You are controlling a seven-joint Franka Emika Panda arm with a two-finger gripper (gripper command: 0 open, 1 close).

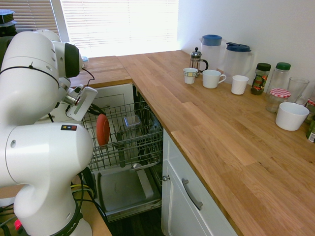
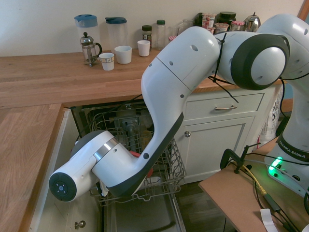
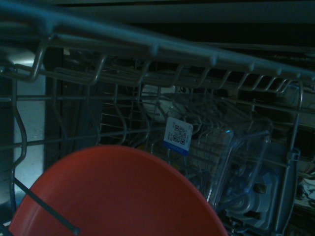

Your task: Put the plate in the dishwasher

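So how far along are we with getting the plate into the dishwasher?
Done: the dishwasher is open, its rack pulled out, and the plate is carried there. In hand: the plate stands on edge among the rack wires, with the gripper shut on it. Left: seat it between the wires, let go, pull back.

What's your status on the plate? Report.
Gripper shut on plate. Plate on edge, inside the dishwasher rack, not released. Nothing blocking.
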